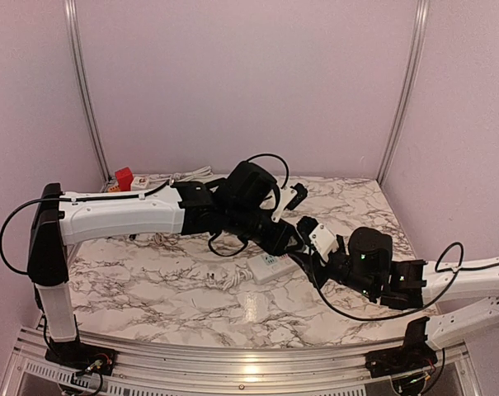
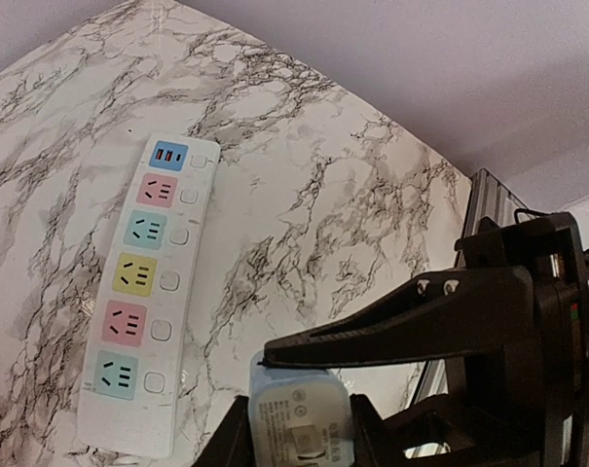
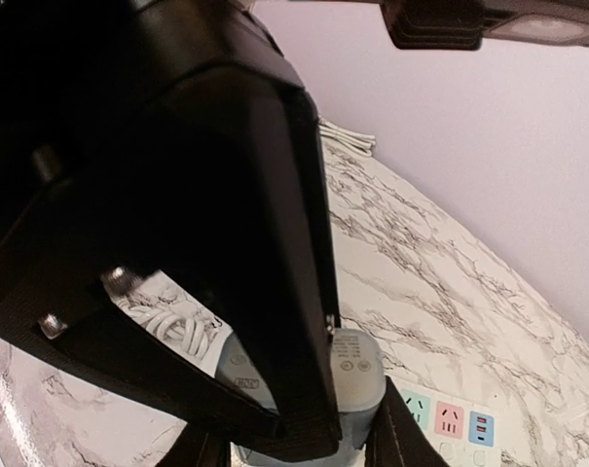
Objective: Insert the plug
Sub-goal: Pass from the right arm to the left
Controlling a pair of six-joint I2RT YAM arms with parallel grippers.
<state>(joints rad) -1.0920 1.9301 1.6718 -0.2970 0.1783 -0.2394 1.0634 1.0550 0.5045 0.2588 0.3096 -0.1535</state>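
The plug (image 2: 299,423), a pale blue-white adapter, hangs above the marble table just beside the white power strip (image 2: 143,292) with its coloured sockets. My left gripper (image 2: 296,440) is shut on the plug, a black finger pressed against each side. My right gripper (image 3: 304,443) is shut on the same plug (image 3: 357,375); one of its fingers (image 2: 391,331) lies across the plug's top in the left wrist view. In the top view both grippers (image 1: 290,239) (image 1: 312,244) meet over the right end of the power strip (image 1: 270,268), and the plug is hidden between them.
A coil of white cable (image 1: 224,276) lies left of the strip. A red item (image 1: 124,178) and more white cable (image 1: 183,176) sit along the back wall. The left gripper's body (image 3: 177,195) fills most of the right wrist view.
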